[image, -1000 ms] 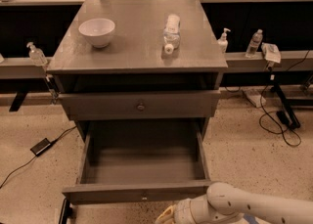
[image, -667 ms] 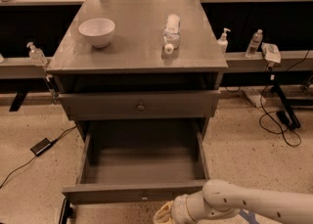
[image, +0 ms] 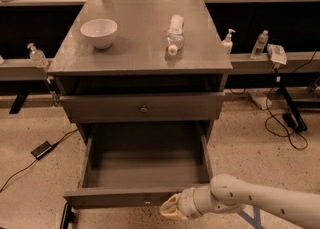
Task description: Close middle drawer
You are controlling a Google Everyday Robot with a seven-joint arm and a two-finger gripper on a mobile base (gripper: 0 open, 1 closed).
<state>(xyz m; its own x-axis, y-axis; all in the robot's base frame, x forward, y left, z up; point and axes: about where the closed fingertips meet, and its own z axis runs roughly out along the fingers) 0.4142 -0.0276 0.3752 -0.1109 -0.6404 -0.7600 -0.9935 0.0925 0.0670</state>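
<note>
The middle drawer [image: 120, 197] is pulled far out of the dark grey cabinet [image: 142, 60]. Its deep grey box is empty and its flat front faces me at the bottom of the view, with a small round knob [image: 147, 202] at the centre. The uppermost drawer [image: 143, 108] above it is almost shut. The lowest drawer is hidden. My gripper [image: 170, 208], cream-coloured on a white arm [image: 250, 200] coming in from the lower right, is right at the middle drawer's front, just right of the knob.
A white bowl [image: 99, 32] and a lying clear bottle [image: 175, 33] are on the cabinet top. Small bottles [image: 260, 44] stand on side rails. Cables [image: 285, 123] and a black power brick [image: 41, 149] lie on the speckled floor.
My gripper has crept closer to the middle drawer's front. The drawer itself has not visibly moved.
</note>
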